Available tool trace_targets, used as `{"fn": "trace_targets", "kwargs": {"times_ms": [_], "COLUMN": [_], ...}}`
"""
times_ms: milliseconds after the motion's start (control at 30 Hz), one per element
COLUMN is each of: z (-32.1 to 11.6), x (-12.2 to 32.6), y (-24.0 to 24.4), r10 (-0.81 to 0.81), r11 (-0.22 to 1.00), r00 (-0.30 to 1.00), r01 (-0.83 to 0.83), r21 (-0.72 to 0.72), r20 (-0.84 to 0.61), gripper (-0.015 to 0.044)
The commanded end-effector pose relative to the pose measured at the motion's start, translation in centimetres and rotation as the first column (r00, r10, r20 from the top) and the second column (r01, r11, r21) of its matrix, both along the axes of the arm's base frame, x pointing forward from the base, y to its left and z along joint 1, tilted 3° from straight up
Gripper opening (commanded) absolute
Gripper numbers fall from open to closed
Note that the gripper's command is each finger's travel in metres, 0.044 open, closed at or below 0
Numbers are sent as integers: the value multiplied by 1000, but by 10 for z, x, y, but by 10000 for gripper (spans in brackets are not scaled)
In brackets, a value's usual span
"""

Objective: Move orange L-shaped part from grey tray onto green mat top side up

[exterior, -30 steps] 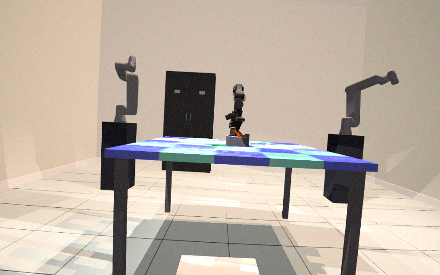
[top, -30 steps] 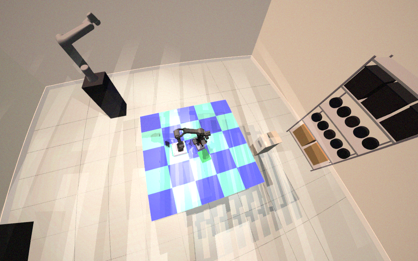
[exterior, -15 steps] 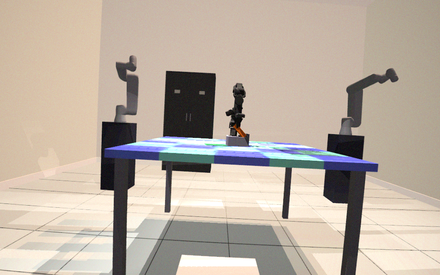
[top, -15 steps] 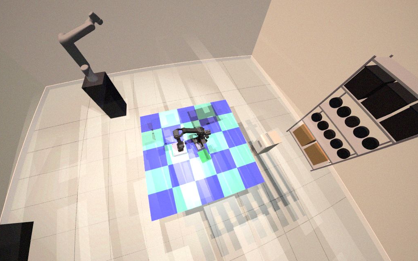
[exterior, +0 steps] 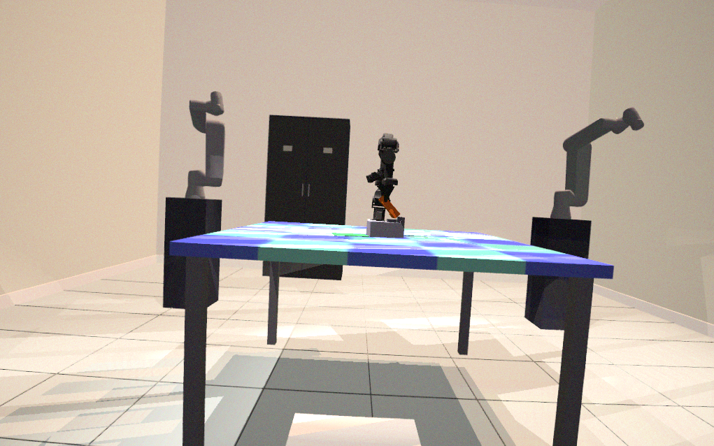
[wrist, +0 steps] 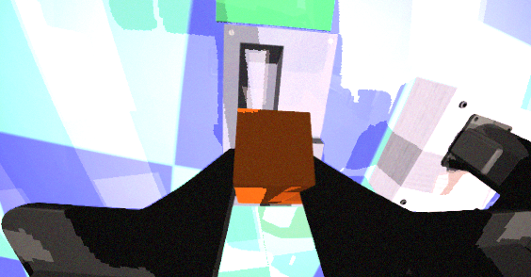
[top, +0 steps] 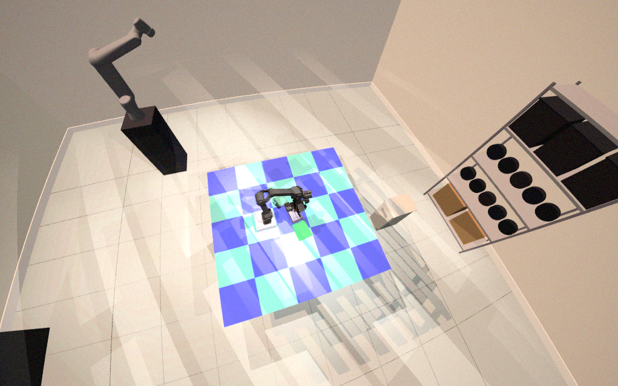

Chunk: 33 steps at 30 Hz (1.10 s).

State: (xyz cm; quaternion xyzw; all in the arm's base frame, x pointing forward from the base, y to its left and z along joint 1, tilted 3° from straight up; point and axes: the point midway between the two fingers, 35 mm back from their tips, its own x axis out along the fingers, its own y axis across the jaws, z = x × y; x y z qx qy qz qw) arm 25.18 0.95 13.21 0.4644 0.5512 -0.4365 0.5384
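From where I stand, the pincer (wrist: pixel 270 185) is clamped on the orange L-shaped part (wrist: pixel 274 153), its two dark fingers pressing against the part's sides. The part hangs in the air above the grey tray (wrist: pixel 306 76), clear of it. Looking across the room, I see the part (exterior: pixel 388 207) slanting down and to the right from the pincer (exterior: pixel 382 200), its lower end just over the tray (exterior: pixel 385 228) but not touching it. The arm (exterior: pixel 386 171) rises nearly straight up above the tray.

Down past the fingers, the pocket (wrist: pixel 260 77) in the tray lies open, a dark-walled slot with a pale floor. The part's broad face fills the middle of that close view and covers the near end of the pocket. Beyond the far edge of the tray, touching it or just beside it, lies the green mat (wrist: pixel 278 1), flat on the checkered surface (wrist: pixel 94 95).

From overhead everything is small: the arm (top: pixel 282 194) bends over the blue and teal surface (top: pixel 272 283), the tray (top: pixel 295 213) sits under the wrist, and the mat (top: pixel 301 230) shows as a bright green patch just beside it. The part itself I cannot make out from up there. The arm's pale base plate (top: pixel 264 222) sits near the tray on the same surface.
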Motion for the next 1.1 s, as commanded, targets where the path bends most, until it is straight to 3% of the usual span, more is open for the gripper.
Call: {"fn": "trace_targets", "kwargs": {"times_ms": [0,367,1067], "z": [3,6,-1], "x": [1,2,9], "y": [1,-9,-96], "r10": [3,3,3], "r11": [1000,1000,1000], "r00": [1000,1000,1000], "r01": [-3,-3,-3], "r21": [6,5,-5], "r20": [6,6,6], "gripper": [0,0,0]}}
